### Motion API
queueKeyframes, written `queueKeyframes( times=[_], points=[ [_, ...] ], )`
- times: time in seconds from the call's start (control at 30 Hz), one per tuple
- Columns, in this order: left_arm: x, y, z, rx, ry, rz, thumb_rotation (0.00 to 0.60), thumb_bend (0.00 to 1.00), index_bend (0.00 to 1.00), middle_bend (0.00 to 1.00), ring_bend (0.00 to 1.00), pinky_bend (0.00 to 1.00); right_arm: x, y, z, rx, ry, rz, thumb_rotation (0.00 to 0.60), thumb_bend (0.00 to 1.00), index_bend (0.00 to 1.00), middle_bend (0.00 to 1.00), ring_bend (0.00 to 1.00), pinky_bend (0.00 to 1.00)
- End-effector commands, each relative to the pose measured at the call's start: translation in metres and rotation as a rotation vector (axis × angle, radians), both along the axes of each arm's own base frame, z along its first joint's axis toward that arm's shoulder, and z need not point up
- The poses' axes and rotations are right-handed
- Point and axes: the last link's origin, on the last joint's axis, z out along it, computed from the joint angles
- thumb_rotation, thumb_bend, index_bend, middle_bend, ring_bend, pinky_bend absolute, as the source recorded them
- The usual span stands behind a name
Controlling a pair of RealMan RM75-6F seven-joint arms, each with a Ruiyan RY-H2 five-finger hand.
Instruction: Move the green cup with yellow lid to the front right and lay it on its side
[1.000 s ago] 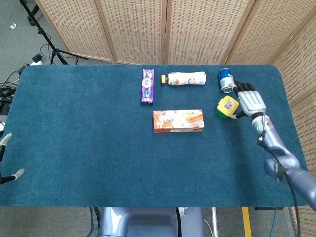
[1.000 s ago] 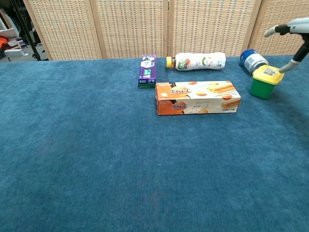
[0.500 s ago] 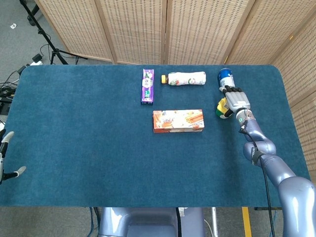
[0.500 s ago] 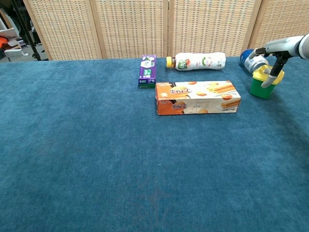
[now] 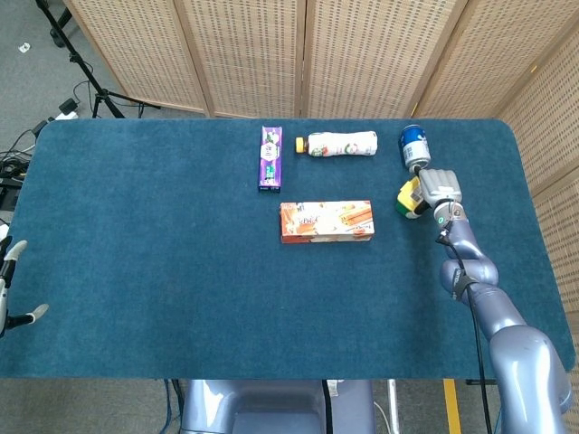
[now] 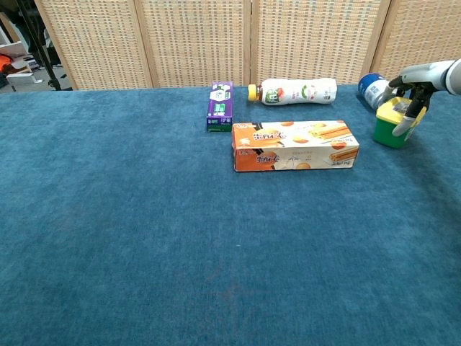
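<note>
— so, where's the green cup (image 5: 406, 200) sitting?
— right side of the frame in the head view, a bit above the middle, upright on the blue table (image 5: 163, 271). its yellow lid (image 6: 395, 109) is on top. in the chest view it's at the right edge, upper part.
— and the right hand (image 5: 438, 187)?
— it's on the cup. in the chest view the fingers (image 6: 408, 124) come down over the lid and the cup's side, wrapped around it. looks like a grasp, and the cup is standing on the cloth.
— left hand (image 5: 11, 287)?
— only a sliver at the left edge of the head view, low down. a couple of pale fingertips apart from each other, nothing seen in them. not enough shows to tell its state.
— what's near the cup?
— a blue can (image 5: 413, 146) just above it in the head view, very close. an orange box (image 5: 327, 221) lies flat to its left, well apart. a white bottle (image 5: 339, 144) lies on its side near the top centre, and a purple box (image 5: 270, 157) is left of that.
</note>
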Motion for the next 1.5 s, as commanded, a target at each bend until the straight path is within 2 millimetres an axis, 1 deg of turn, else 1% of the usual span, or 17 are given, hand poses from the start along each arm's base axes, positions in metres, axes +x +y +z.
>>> queueKeyframes(
  times=[0.03,0.07,0.13,0.2,0.3,0.43,0.5,0.57,0.67,0.7,0.73,0.9,0.97,1.1,1.23,1.4,1.5],
  points=[
    [-0.001,-0.002,-0.001,-0.004,0.000,0.003,0.600,0.00,0.00,0.00,0.00,0.00,0.002,0.000,0.000,-0.035,-0.024,0.011,0.600,0.01,0.37,0.52,0.60,0.48],
    [-0.001,-0.002,-0.001,-0.005,-0.002,0.001,0.600,0.00,0.00,0.00,0.00,0.00,0.002,0.000,0.001,-0.046,-0.032,0.016,0.600,0.03,0.39,0.53,0.61,0.49],
    [-0.001,-0.002,-0.001,-0.008,-0.007,-0.002,0.600,0.00,0.00,0.00,0.00,0.00,0.004,0.001,0.004,-0.079,-0.051,0.029,0.600,0.10,0.45,0.57,0.63,0.49],
    [-0.001,-0.003,-0.001,-0.010,-0.012,-0.004,0.600,0.00,0.00,0.00,0.00,0.00,0.004,0.002,0.006,-0.099,-0.061,0.036,0.600,0.14,0.48,0.59,0.63,0.49],
    [0.000,-0.004,0.002,-0.009,-0.026,-0.014,0.600,0.00,0.00,0.00,0.00,0.00,0.006,0.003,0.011,-0.133,-0.081,0.049,0.600,0.17,0.49,0.60,0.63,0.49],
    [0.004,-0.007,0.006,-0.009,-0.050,-0.033,0.600,0.00,0.00,0.00,0.00,0.00,0.010,0.006,0.022,-0.187,-0.130,0.065,0.600,0.24,0.50,0.62,0.64,0.49],
    [0.004,-0.009,0.007,-0.021,-0.061,-0.042,0.600,0.00,0.00,0.00,0.00,0.00,0.009,0.014,0.026,-0.211,-0.142,0.072,0.600,0.25,0.50,0.62,0.64,0.49],
    [0.005,-0.011,0.006,-0.038,-0.076,-0.051,0.600,0.00,0.00,0.00,0.00,0.00,0.010,0.026,0.031,-0.240,-0.153,0.083,0.600,0.26,0.51,0.63,0.64,0.49],
    [0.004,-0.015,0.006,-0.063,-0.093,-0.070,0.600,0.00,0.00,0.00,0.00,0.00,0.010,0.060,0.036,-0.270,-0.189,0.055,0.600,0.26,0.51,0.65,0.66,0.49],
    [0.004,-0.016,0.006,-0.071,-0.097,-0.075,0.600,0.00,0.00,0.00,0.00,0.00,0.012,0.070,0.038,-0.275,-0.194,0.043,0.600,0.26,0.51,0.67,0.68,0.49],
    [0.006,-0.016,0.007,-0.084,-0.110,-0.088,0.600,0.00,0.00,0.00,0.00,0.00,0.014,0.087,0.042,-0.284,-0.196,0.023,0.600,0.26,0.51,0.68,0.68,0.49],
    [0.011,-0.019,0.013,-0.102,-0.145,-0.135,0.600,0.00,0.00,0.00,0.00,0.00,0.027,0.137,0.050,-0.298,-0.199,-0.040,0.600,0.26,0.52,0.69,0.69,0.49],
    [0.010,-0.022,0.015,-0.105,-0.157,-0.145,0.600,0.00,0.00,0.00,0.00,0.00,0.029,0.152,0.051,-0.303,-0.201,-0.054,0.600,0.26,0.52,0.69,0.69,0.49],
    [0.011,-0.025,0.017,-0.106,-0.167,-0.164,0.600,0.00,0.00,0.00,0.00,0.00,0.027,0.169,0.052,-0.319,-0.201,-0.074,0.600,0.26,0.52,0.69,0.69,0.49],
    [0.014,-0.028,0.020,-0.101,-0.172,-0.176,0.600,0.00,0.00,0.00,0.00,0.00,0.023,0.189,0.053,-0.352,-0.226,-0.098,0.600,0.31,0.52,0.70,0.69,0.49],
    [0.013,-0.030,0.018,-0.099,-0.166,-0.173,0.600,0.00,0.00,0.00,0.00,0.00,0.013,0.219,0.046,-0.362,-0.218,-0.118,0.600,0.31,0.52,0.70,0.69,0.49],
    [0.013,-0.030,0.018,-0.098,-0.163,-0.175,0.600,0.00,0.00,0.00,0.00,0.00,0.009,0.230,0.041,-0.361,-0.216,-0.126,0.600,0.31,0.52,0.70,0.69,0.49]
  ],
)
